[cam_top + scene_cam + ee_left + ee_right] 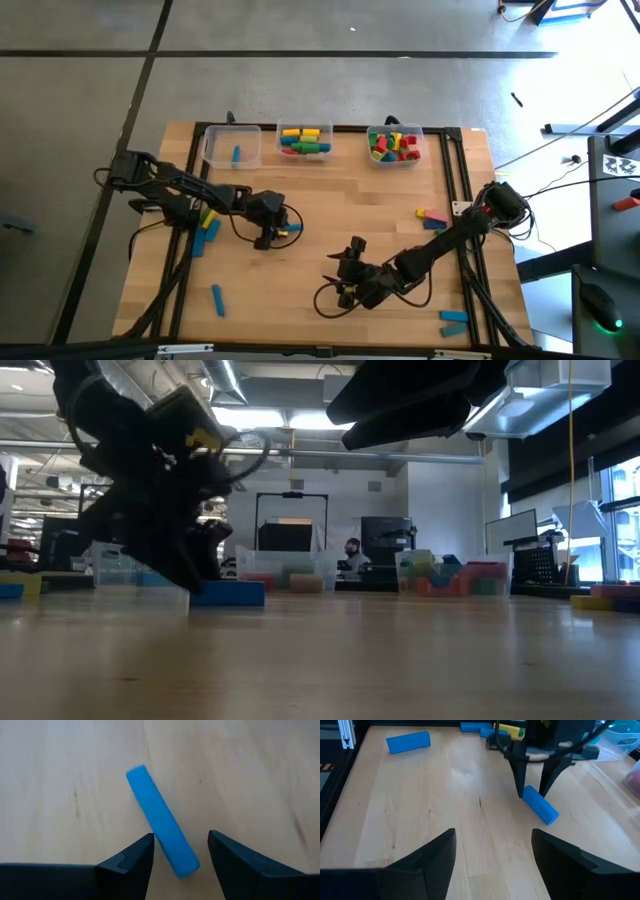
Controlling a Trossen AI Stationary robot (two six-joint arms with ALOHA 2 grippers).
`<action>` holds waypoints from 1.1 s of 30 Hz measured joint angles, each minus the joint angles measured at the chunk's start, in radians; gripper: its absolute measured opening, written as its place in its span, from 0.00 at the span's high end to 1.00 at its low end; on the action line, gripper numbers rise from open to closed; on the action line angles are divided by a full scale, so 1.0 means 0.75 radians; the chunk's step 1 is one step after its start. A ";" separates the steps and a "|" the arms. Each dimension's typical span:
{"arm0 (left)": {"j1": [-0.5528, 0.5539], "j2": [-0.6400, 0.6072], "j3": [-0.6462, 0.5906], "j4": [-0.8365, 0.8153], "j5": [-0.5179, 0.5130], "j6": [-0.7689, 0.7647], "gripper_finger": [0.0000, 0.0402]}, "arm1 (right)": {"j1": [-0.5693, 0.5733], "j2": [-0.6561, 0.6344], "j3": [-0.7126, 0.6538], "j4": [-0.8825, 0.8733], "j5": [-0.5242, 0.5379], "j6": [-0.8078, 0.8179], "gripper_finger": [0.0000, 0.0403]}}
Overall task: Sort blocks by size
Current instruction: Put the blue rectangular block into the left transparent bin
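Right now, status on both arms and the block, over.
Left gripper jaws open, straddling the long blue block, not closed on it. Right gripper open, empty, waiting mid-table. Nothing in the way.

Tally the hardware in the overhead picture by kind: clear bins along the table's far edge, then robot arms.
Clear bins: 3
Robot arms: 2
Total: 5
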 joint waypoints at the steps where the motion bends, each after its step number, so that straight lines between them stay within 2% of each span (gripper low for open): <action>1: 0.000 -0.014 0.014 -0.026 0.000 0.001 0.54 | 0.000 0.000 0.000 -0.003 0.000 0.000 0.37; 7: 0.001 -0.084 0.048 -0.164 0.025 -0.010 0.54 | 0.000 0.000 0.000 -0.010 -0.014 0.001 0.37; 14: 0.007 -0.077 0.049 -0.144 0.017 0.003 0.54 | -0.003 0.000 0.000 -0.010 -0.021 0.001 0.37; 20: 0.007 -0.049 0.049 -0.147 -0.098 -0.084 0.54 | -0.003 0.000 0.000 -0.010 -0.020 0.001 0.37; 28: -0.020 0.043 0.049 -0.076 -0.102 -0.148 0.54 | -0.001 0.000 0.000 -0.013 -0.020 0.003 0.37; 33: -0.032 0.089 0.053 -0.018 -0.150 -0.192 0.63 | -0.001 0.000 0.000 -0.019 -0.020 0.009 0.37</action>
